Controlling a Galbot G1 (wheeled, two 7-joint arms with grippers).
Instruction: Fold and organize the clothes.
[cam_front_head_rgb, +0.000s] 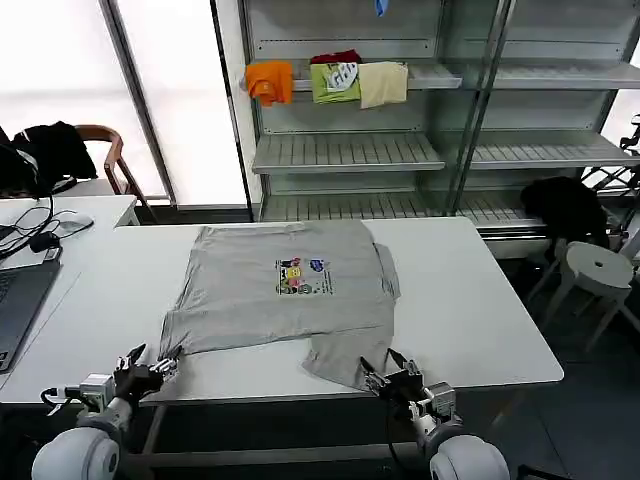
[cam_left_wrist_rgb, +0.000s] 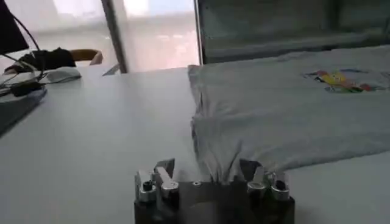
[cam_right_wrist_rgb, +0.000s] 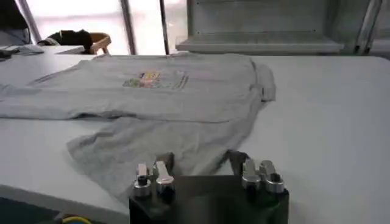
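White table (cam_front_head_rgb: 480, 320) before grey shelving holds the grey T-shirt (cam_front_head_rgb: 260, 300) spread flat mid-table, print up, while left gripper (cam_front_head_rgb: 150, 366) and right gripper (cam_front_head_rgb: 392, 374), fingers spread and empty, sit at its near hem corners, likely poised to pinch for folding.

No lettering can be read; the chest print (cam_front_head_rgb: 303, 277) on the grey shirt (cam_front_head_rgb: 250, 300) shows only coloured shapes.
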